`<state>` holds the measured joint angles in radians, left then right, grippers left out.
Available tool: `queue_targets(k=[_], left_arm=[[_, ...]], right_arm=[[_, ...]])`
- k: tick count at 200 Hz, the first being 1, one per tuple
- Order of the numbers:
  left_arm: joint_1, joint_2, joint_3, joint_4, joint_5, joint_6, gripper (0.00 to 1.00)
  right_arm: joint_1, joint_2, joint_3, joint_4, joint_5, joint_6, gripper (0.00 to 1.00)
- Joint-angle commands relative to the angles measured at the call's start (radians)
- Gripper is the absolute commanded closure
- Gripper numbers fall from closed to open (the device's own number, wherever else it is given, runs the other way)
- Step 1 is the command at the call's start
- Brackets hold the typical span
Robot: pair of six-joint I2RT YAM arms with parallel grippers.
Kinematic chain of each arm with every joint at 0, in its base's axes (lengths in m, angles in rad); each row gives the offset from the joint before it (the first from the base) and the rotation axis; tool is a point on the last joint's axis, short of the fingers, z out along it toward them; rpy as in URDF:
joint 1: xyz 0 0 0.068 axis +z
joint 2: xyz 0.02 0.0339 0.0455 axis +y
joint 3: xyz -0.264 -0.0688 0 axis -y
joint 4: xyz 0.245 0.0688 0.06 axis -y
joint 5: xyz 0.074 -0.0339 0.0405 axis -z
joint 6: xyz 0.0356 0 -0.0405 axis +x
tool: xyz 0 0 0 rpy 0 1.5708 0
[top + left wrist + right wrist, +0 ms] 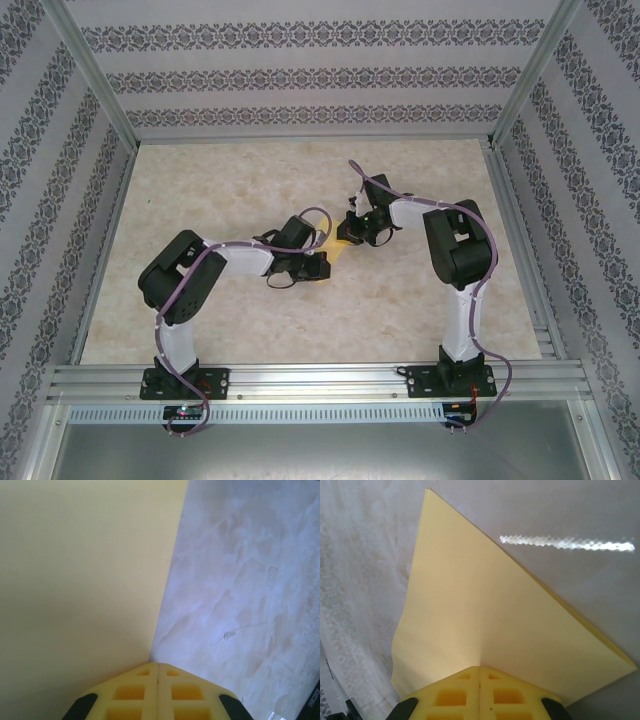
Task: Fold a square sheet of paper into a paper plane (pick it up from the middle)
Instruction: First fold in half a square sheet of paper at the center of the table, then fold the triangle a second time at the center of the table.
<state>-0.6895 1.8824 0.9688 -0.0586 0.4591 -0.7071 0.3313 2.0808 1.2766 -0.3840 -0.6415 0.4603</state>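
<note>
Left claw (158,666) and right claw (480,669) each sit clamped shut on the square sheet of paper (485,595), mid-bench (230,180), well clear of all edges; a doubled edge suggests one fold made, nose and wings apparently undone.

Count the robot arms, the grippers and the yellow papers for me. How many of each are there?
Robot arms: 2 (left arm, right arm)
Grippers: 2 (left gripper, right gripper)
Yellow paper: 1
Total: 5
</note>
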Motion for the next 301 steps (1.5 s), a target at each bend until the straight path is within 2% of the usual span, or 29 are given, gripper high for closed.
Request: queue_targets(k=[1,32,66,106,131,151,182,205,224,245,301], left_arm=[[-0.018,-0.026,-0.074,-0.074,0.0,0.006,1.0],[-0.023,-0.054,-0.172,0.024,-0.018,-0.06,1.0],[-0.038,-0.088,-0.211,0.039,-0.024,-0.071,1.0],[-0.022,-0.205,-0.131,-0.023,-0.041,-0.048,0.99],[0.024,-0.289,-0.077,-0.087,-0.1,-0.036,0.94],[0.093,-0.34,-0.086,-0.122,-0.154,-0.056,0.83],[0.237,-0.382,-0.142,-0.125,-0.155,-0.088,0.55],[0.323,-0.394,-0.166,-0.129,-0.141,-0.101,0.37],[0.358,-0.391,-0.172,-0.134,-0.128,-0.107,0.27],[0.375,-0.381,-0.174,-0.141,-0.125,-0.111,0.2],[0.386,-0.361,-0.153,-0.193,-0.134,-0.085,0.1]], right_arm=[[-0.012,0.061,-0.013,-0.066,0.098,-0.03,0.99],[-0.012,0.067,-0.013,-0.067,0.1,-0.031,0.99],[-0.012,0.065,-0.01,-0.067,0.093,-0.033,1.0],[-0.001,0.001,0.023,-0.053,0.03,-0.02,0.99],[0.029,-0.074,0.064,-0.053,0.021,-0.01,0.93],[0.065,-0.12,0.082,-0.07,0.081,-0.003,0.87],[0.158,-0.137,0.097,-0.121,0.278,0.044,0.76],[0.237,-0.108,0.141,-0.168,0.415,0.065,0.74],[0.278,-0.076,0.176,-0.194,0.473,0.081,0.72],[0.302,-0.024,0.228,-0.235,0.506,0.085,0.7],[0.343,0.058,0.294,-0.317,0.528,0.059,0.67]])
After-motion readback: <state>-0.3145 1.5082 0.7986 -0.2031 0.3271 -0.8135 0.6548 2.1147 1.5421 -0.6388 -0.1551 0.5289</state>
